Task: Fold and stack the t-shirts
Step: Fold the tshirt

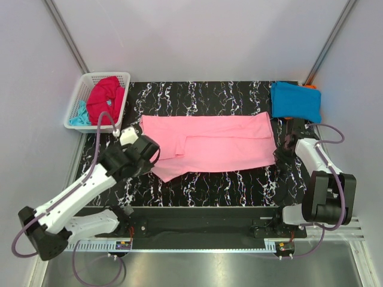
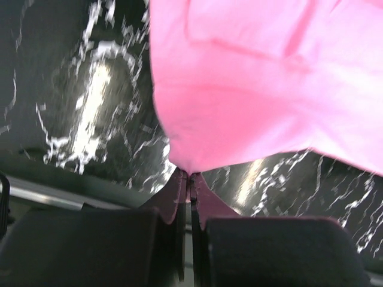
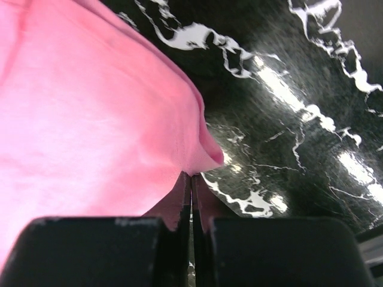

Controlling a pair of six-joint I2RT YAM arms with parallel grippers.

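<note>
**Desk:** Where does the light pink short-sleeved cloth t-shirt (image 1: pixel 209 146) lie?

**Photographer:** It is spread across the middle of the black, white-veined marble-pattern table (image 1: pixel 239 185), long side running left to right. A flap is folded over just left of its centre.

**Desk:** And the two tools?

**Photographer:** The left tool (image 1: pixel 154 158) sits at the shirt's near-left edge. In its wrist view the left tool (image 2: pixel 190 177) is pressed together, with a point of the pink cloth (image 2: pixel 269 89) pinched between the tips. The right tool (image 1: pixel 280 150) is at the shirt's right edge. In its own view the right tool (image 3: pixel 191 177) is likewise clamped tight on a corner of the pink cloth (image 3: pixel 90 119).

**Desk:** The other shirts?

**Photographer:** A folded bright blue t-shirt (image 1: pixel 295 100) rests at the table's far right corner. An orange t-shirt (image 1: pixel 309 87) just peeks out behind it. A crimson red t-shirt (image 1: pixel 106 98) and a pale aqua t-shirt (image 1: pixel 78 115) lie bunched in the white plastic lattice basket (image 1: pixel 105 75) at the far left corner.
</note>
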